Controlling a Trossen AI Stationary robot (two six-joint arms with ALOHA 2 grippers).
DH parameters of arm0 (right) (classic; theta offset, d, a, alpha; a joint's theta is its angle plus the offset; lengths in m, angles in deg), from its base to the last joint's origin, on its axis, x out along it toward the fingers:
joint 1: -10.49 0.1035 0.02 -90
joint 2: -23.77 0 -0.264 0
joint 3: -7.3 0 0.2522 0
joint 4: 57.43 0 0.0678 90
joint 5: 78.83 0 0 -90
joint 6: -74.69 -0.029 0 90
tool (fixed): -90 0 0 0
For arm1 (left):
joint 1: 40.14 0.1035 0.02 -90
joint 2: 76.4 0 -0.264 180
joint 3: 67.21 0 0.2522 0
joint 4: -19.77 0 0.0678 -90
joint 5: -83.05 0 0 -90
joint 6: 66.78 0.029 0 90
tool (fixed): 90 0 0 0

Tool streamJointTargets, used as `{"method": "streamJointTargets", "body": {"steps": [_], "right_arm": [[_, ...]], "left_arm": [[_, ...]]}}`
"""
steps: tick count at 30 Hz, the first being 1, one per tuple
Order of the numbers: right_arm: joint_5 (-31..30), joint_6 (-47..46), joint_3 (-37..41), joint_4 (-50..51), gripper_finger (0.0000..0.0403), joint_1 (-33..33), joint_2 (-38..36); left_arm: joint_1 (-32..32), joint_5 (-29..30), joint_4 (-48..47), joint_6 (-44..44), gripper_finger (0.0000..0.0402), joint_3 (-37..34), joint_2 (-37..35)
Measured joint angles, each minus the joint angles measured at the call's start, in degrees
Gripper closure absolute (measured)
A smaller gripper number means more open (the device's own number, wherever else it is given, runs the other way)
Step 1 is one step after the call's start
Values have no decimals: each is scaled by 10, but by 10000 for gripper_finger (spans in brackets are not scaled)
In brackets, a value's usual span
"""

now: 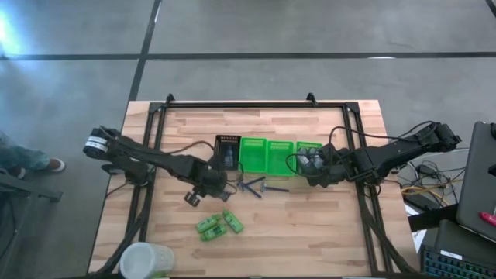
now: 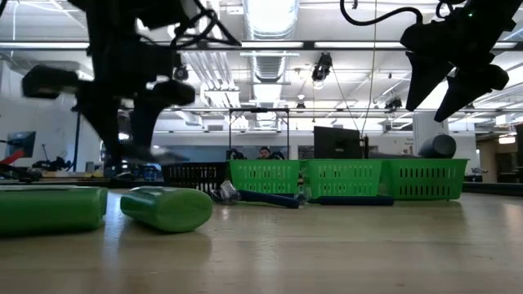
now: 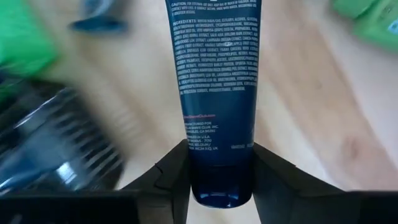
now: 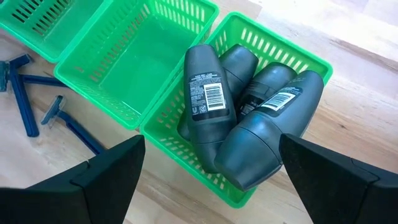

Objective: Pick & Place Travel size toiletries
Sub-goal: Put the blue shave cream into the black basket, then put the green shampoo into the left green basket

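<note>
- Gripping a dark blue tube (image 3: 217,93), your left gripper (image 3: 214,177) has its fingers closed on it above the counter (image 1: 310,232).
- Your right gripper (image 4: 211,180) hovers, fingers wide, over grey bottles (image 4: 205,93) in a green tray (image 4: 273,50).

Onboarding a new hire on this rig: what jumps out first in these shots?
The left tool is shut on a dark blue tube, near the black slotted tray. The right tool hangs open over the rightmost green basket, which holds a pile of grey bottles. Blue razors lie loose on the table.

Lab, ceiling ducts (image 2: 270,61), strip lights (image 2: 270,16), monitors (image 2: 335,143)
</note>
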Motion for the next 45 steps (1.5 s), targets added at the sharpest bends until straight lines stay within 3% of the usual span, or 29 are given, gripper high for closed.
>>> {"method": "streamJointTargets", "body": {"steps": [2, 5, 12, 16, 20, 30, 36, 45], "right_arm": [[0, 2, 0, 0, 35, 0, 0], [-3, 2, 0, 0, 35, 0, 0], [-5, 0, 1, 0, 35, 0, 0], [-6, 0, 1, 0, 35, 0, 0], [-6, 1, 1, 0, 35, 0, 0], [-6, 14, 1, 0, 35, 0, 0], [-6, 30, 2, 0, 35, 0, 0], [-6, 35, 5, 1, 35, 0, 0]], "left_arm": [[18, 17, -26, -5, 262, 14, -17], [68, 37, -37, -96, 266, 28, -36], [209, -1, -22, -630, 269, 22, -36], [213, -16, 101, -799, 268, 9, -39], [205, 2, 189, -871, 267, 8, -35], [202, 22, 169, -944, 265, -32, -28], [201, 75, 170, -958, 224, -40, -28], [196, 33, 169, -942, 184, -35, -29]]}}
